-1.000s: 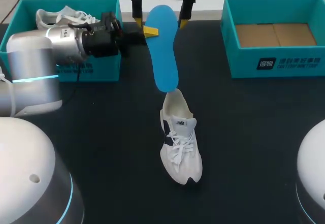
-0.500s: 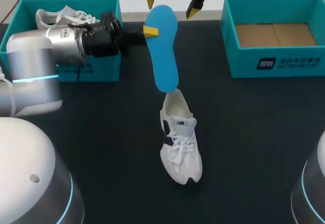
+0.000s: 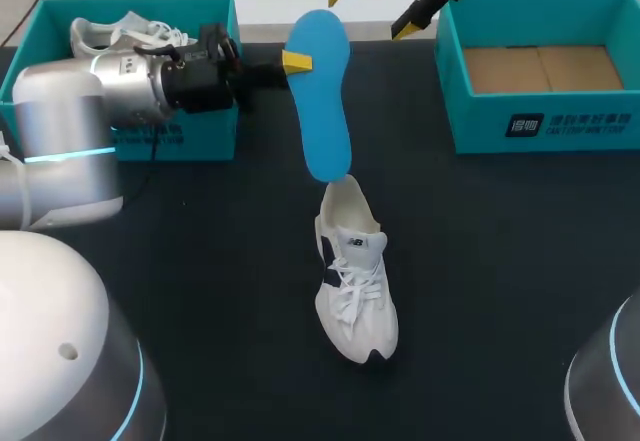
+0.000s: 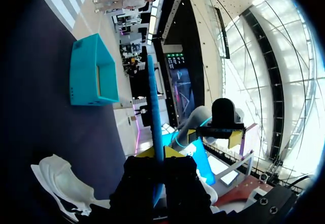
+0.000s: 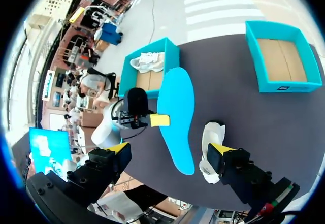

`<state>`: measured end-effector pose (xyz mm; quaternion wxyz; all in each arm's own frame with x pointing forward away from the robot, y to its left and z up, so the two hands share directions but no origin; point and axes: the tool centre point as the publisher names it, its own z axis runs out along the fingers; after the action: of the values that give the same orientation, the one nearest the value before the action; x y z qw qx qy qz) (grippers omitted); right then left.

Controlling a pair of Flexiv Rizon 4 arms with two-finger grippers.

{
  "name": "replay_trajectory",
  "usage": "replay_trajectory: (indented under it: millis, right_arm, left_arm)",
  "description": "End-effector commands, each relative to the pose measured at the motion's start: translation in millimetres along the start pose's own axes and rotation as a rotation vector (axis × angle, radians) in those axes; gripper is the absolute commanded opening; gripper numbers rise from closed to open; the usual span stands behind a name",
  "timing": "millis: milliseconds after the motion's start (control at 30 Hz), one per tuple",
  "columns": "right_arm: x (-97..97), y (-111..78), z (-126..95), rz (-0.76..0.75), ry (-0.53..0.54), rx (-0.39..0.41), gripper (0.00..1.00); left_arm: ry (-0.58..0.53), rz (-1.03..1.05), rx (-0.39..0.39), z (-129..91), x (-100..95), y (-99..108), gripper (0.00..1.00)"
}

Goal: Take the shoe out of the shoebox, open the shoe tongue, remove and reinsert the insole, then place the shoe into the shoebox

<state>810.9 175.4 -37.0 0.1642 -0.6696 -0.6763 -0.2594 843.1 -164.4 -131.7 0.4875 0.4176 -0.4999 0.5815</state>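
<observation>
Dark table (image 3: 500, 261), left pincer (image 3: 296, 61) clamping blue insole (image 3: 322, 101) above shoe (image 3: 355, 281), right pincer (image 3: 372, 11) spread empty.

white shoe (image 3: 355, 286) stands upright at centre, toe near. blue insole (image 3: 322, 96) hangs aloft just over its heel, tip down. open teal shoebox (image 3: 470, 126) sits far right.

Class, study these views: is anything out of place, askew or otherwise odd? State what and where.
The blue insole is out of the white shoe: the left gripper holds it in the air by its edge, one end near the shoe's heel. That suits the task; nothing looks spilled or damaged.
</observation>
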Motion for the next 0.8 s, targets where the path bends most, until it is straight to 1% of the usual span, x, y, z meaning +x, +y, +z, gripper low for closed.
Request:
replay_trajectory:
  millis: [33,333,400,433,467,533,567,633,700,733,800]
  right_arm:
    - [-7.4,-5.7,1.3,0.0,0.284,-0.03,1.0]
    - [-7.4,-5.7,1.3,0.0,0.284,-0.03,1.0]
    - [-18.2,-3.1,0.5,0.016,0.353,-0.047,1.0]
    - [-22.9,-1.1,-0.8,0.035,0.405,-0.066,1.0]
    - [-30.2,1.2,-1.2,0.053,0.425,-0.073,1.0]
    - [-42.1,4.3,-0.3,0.036,0.482,-0.091,1.0]
    - [-46.9,4.4,0.6,0.037,0.515,-0.076,1.0]
    - [-55.6,5.4,1.8,0.042,0.558,-0.095,1.0]
    - [-60.7,4.7,2.3,0.026,0.6,-0.083,1.0]
    - [-62.8,3.9,2.2,0.009,0.641,-0.068,1.0]
    - [-64.2,2.1,1.4,-0.02,0.666,-0.063,1.0]
  left_arm:
    - [0.0,0.001,0.001,-0.5,-0.2,0.9,0.0]
    - [0.0,0.001,0.001,-0.5,-0.2,0.9,0.0]
    - [0.0,0.001,0.001,-0.5,-0.2,0.9,0.0]
    - [0.0,0.001,0.001,-0.5,-0.2,0.9,0.0]
    - [0.0,0.001,0.001,-0.5,-0.2,0.9,0.0]
    - [0.0,0.001,0.001,-0.5,-0.2,0.9,0.0]
    - [0.0,0.001,0.001,-0.5,-0.2,0.9,0.0]
    - [0.0,0.001,0.001,-0.5,-0.2,0.9,0.0]
    - [0.0,0.001,0.001,-0.5,-0.2,0.9,0.0]
    - [0.0,0.001,0.001,-0.5,-0.2,0.9,0.0]
    - [0.0,0.001,0.001,-0.5,-0.2,0.9,0.0]
